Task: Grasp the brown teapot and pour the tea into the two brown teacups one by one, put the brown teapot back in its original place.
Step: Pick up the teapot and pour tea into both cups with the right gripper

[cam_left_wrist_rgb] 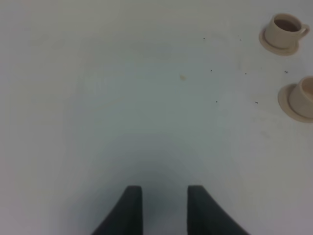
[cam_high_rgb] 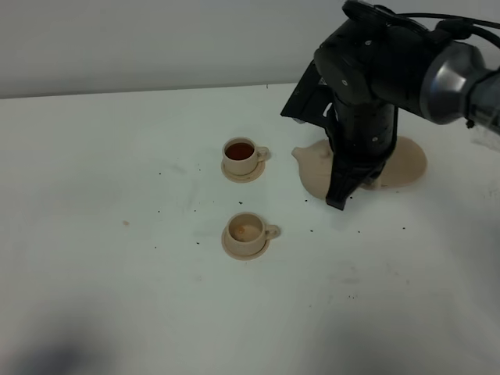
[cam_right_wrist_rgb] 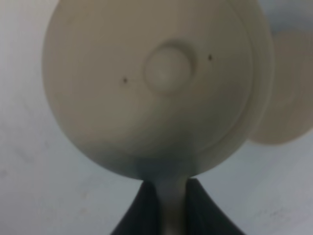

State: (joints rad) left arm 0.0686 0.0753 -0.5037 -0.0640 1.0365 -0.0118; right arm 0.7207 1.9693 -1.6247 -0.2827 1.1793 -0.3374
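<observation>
**Tool state.** The right tool [cam_right_wrist_rgb: 169, 192] is clamped shut on the loop handle [cam_right_wrist_rgb: 172, 211] of the brown teapot [cam_right_wrist_rgb: 98, 107]. The pot body sits just beyond its fingertips, with the lid knob [cam_right_wrist_rgb: 167, 68] facing the wrist. The left tool [cam_left_wrist_rgb: 165, 203] has its jaws apart, holds nothing and hangs over bare counter [cam_left_wrist_rgb: 122, 98].

**Hazards.**
- The grip takes only the thin handle. We judge that the pot can rotate between the fingers when tilted, so the spout would miss its cup.
- We cannot tell whether the lid is secured. A steep tilt may let it slide off.
- Both teacups stand to the left of the right tool. The filled teacup [cam_high_rgb: 240, 154] already holds dark tea, and a second pour there would overflow it.
- The pale teacup [cam_high_rgb: 248, 231] shows a light interior, and we judge it not yet served.
- The wide saucer [cam_high_rgb: 408, 160], the original place, lies just right of the tool, partly hidden by the arm. The pot is held in the air off it to the left. A misjudged return would land the pot on the saucer's rim.

**Surroundings.** Nothing stands between the pot and the cups. Dark specks [cam_high_rgb: 160, 173] dot the counter. The left tool is well apart from both cups.
</observation>
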